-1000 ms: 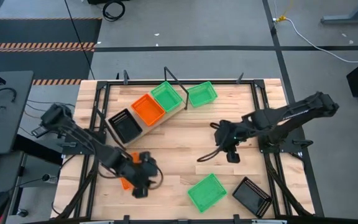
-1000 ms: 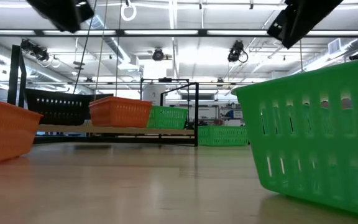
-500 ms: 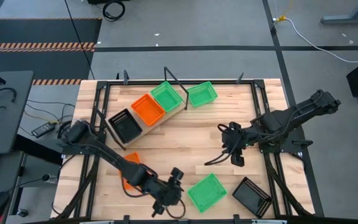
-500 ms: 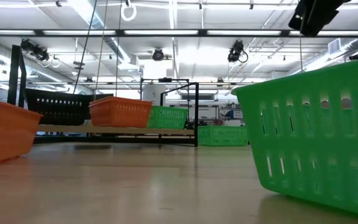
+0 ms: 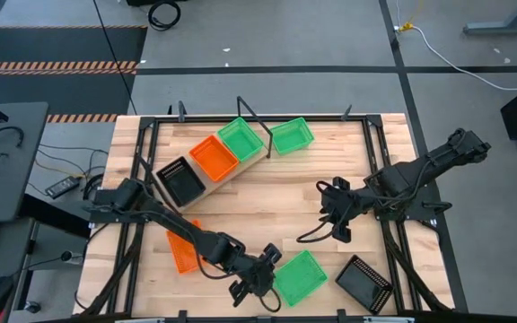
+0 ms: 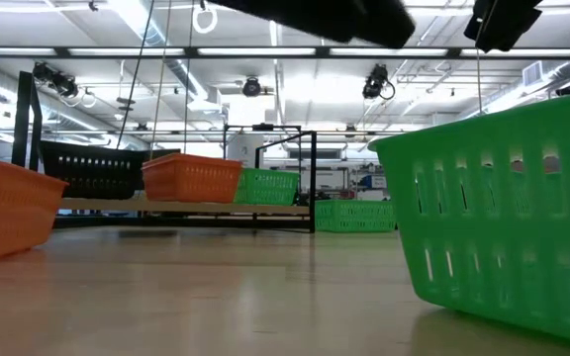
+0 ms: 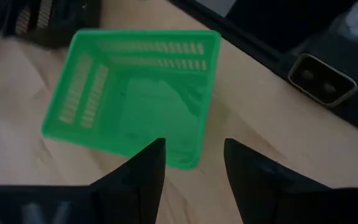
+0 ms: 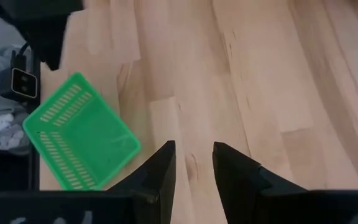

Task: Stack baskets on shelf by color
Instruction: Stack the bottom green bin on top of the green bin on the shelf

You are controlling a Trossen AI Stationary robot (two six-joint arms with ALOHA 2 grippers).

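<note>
Two arms hover over the desk (image 5: 258,202), but the left gripper (image 5: 260,280) is nearer the green basket (image 5: 299,275), just beside its near corner, fingers (image 7: 145,171) spread and empty. The right gripper (image 5: 339,220), fingers apart, waits well away mid-desk.

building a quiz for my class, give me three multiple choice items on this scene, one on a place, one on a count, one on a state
1. Where is the left hand?
A. over the shelf
B. beside the near green basket
C. over the lone black basket

2. How many baskets sit on the shelf?
A. one
B. three
C. five

3. The left hand's fingers are:
A. open, holding nothing
B. shut on an orange basket
C. shut on a cable

Answers: 1 B, the high view shows it next to the near green basket. 2 B, black, orange and green stand in a row. 3 A, the left wrist view shows a clear gap.
</note>
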